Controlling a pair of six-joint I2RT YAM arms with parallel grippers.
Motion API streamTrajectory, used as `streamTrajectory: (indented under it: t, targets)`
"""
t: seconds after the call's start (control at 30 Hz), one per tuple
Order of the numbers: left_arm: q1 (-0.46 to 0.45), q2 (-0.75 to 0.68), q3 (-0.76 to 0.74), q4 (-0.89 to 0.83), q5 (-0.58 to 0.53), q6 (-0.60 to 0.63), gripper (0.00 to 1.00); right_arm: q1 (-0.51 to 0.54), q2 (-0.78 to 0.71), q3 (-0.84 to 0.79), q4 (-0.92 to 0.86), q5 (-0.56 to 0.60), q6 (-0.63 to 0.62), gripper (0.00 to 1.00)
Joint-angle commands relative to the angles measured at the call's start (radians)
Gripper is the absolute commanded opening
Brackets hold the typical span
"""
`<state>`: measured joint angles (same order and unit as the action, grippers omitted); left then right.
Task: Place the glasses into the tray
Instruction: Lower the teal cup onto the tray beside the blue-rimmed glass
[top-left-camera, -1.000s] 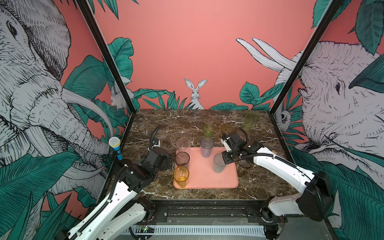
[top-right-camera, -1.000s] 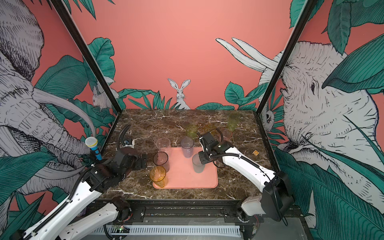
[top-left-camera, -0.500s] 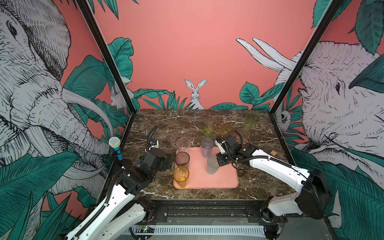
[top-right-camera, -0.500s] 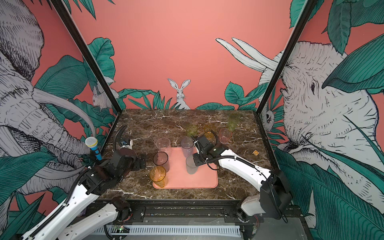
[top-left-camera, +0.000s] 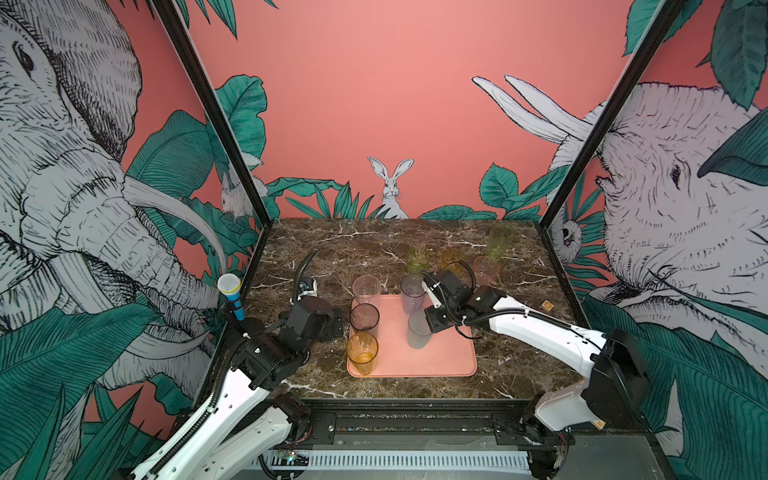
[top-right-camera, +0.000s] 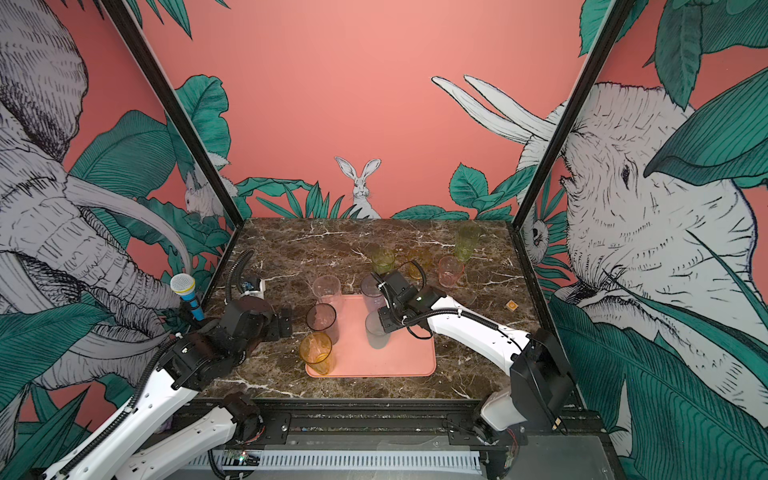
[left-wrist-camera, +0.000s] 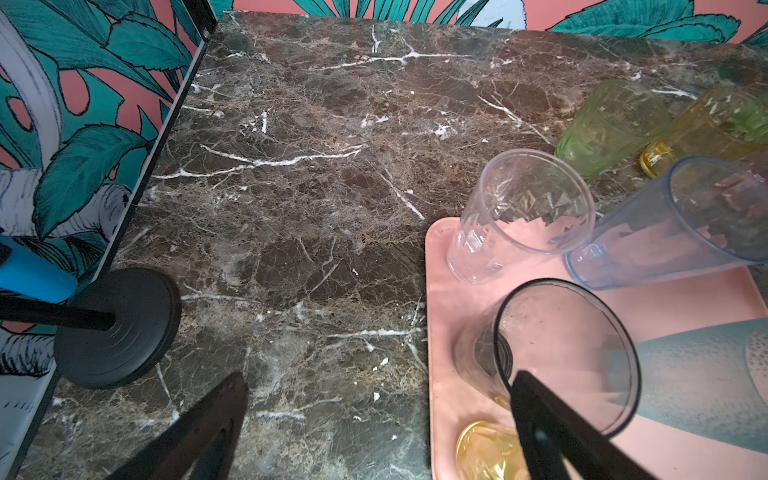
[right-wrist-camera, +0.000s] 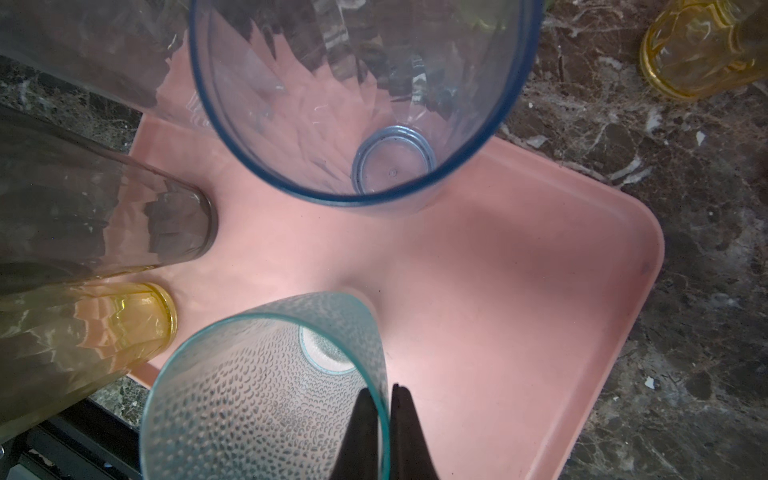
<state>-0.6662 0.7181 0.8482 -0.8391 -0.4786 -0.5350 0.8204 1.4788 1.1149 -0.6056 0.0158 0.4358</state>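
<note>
The right gripper (right-wrist-camera: 384, 399) pinched the upright frosted grey-teal tumbler's (right-wrist-camera: 266, 395) rim, salmon-pink tray (right-wrist-camera: 519, 291) directly beneath.

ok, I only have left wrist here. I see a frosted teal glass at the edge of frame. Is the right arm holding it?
Observer: Yes. In the right wrist view the right gripper pinches the frosted teal glass at its rim, one finger inside and one outside.
Operator: How many glasses are not placed yet?
Observer: Four, at the back right: short yellow-green glass, short amber glass, pink glass, tall yellow-green glass.
Operator: Room left?
Observer: In both top views the tray is bare in its near right part.
</note>
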Motion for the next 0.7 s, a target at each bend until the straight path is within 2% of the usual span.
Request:
streamTrajectory:
  t: [0.0,0.67]
  targets:
    - [0.003,-0.012,-0.007,-0.007,-0.008,-0.017,0.99,0.013,0.013,0.034,0.012,0.026,0.011,0.0]
    - [0.003,-0.027,-0.016,-0.019,-0.011,-0.027,0.99,0.022,0.055,0.06,0.015,0.04,0.005,0.0]
